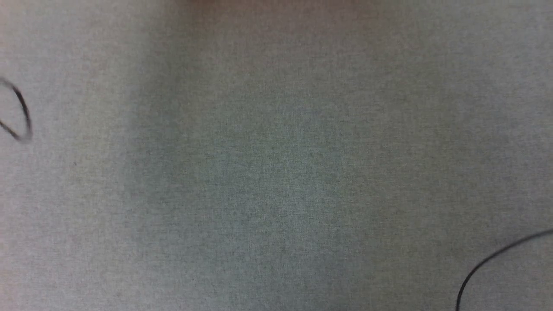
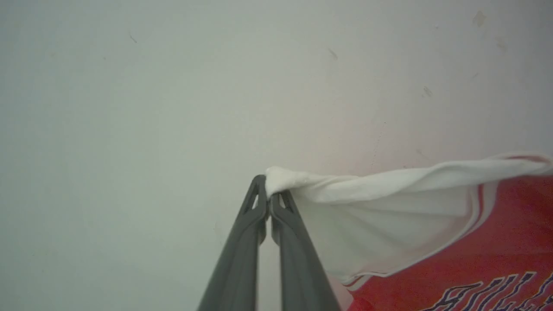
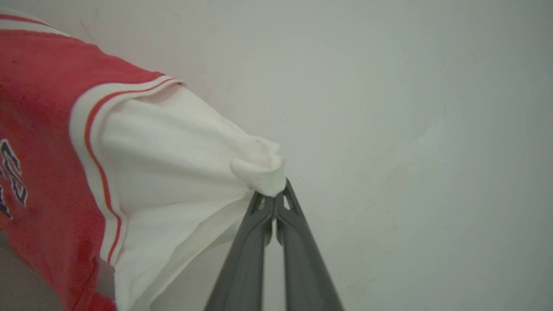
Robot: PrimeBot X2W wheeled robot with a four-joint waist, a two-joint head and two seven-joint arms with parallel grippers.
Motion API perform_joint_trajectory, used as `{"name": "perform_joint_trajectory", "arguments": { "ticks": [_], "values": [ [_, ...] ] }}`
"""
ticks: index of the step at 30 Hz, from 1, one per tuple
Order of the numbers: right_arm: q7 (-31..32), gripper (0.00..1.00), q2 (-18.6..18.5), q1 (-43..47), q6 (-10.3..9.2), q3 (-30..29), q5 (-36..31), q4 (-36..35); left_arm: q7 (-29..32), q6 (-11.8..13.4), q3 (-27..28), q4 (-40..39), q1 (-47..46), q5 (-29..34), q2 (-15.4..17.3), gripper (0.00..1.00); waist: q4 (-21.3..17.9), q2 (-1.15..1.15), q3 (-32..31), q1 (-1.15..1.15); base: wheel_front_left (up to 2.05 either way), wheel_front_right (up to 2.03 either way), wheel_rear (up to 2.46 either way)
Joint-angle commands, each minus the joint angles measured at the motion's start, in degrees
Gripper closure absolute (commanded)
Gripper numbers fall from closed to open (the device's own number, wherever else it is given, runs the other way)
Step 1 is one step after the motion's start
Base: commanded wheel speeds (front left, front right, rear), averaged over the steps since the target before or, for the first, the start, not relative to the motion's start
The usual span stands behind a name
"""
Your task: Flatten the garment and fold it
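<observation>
The left gripper (image 2: pixel 268 195) has its jaws clamped on the tip of one white sleeve (image 2: pixel 380 224) of the garment (image 2: pixel 497 246). The right gripper (image 3: pixel 275 201) pinches the other sleeve (image 3: pixel 173 164) likewise. The red body trails off from each grip in front of a pale wall. I cannot tell if they touch.

A softly lit grey woven surface (image 1: pixel 276 172) carries a thin black cable (image 1: pixel 492 257) near its lower right corner and a black loop (image 1: pixel 23 110) at its left edge.
</observation>
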Motion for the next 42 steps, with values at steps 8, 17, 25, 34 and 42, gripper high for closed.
{"name": "perform_joint_trajectory", "arguments": {
  "ticks": [8,17,25,34,42],
  "values": [
    [-0.3,1.0,-3.01,25.64,-0.06,-0.19,1.46,-14.63,-0.33,1.59,11.93,-12.69,31.9,3.8,-0.25,1.0,-0.14,0.0,-7.86,0.0,0.0,0.0,0.0],
    [-0.31,1.0,-4.55,49.55,-0.06,-3.84,1.85,-22.26,-0.33,3.08,17.71,-18.46,61.48,5.5,-1.45,1.0,-1.4,0.0,-15.16,0.0,0.0,0.0,0.0],
    [-0.31,1.0,-5.97,66.98,-0.06,-5.8,2.68,-24.99,-0.33,4.83,18.98,-21.45,78.56,5.56,-1.92,1.0,-1.0,0.0,-20.81,0.0,0.0,0.0,0.0],
    [-0.31,1.0,-6.81,79.43,-0.06,-7.45,3.08,-24.68,-0.32,7.88,18.53,-22.32,90.67,4.42,-3.49,1.0,-0.2,0.0,-23.65,0.0,0.0,0.0,0.0],
    [0.5,1.0,-7.8,88.28,-0.06,-6.5,2.17,-23.04,-0.33,5.46,16.83,-16.48,94.05,3.83,-5.73,1.0,0.93,0.0,-23.42,0.0,0.0,0.0,0.0]
  ]
}}
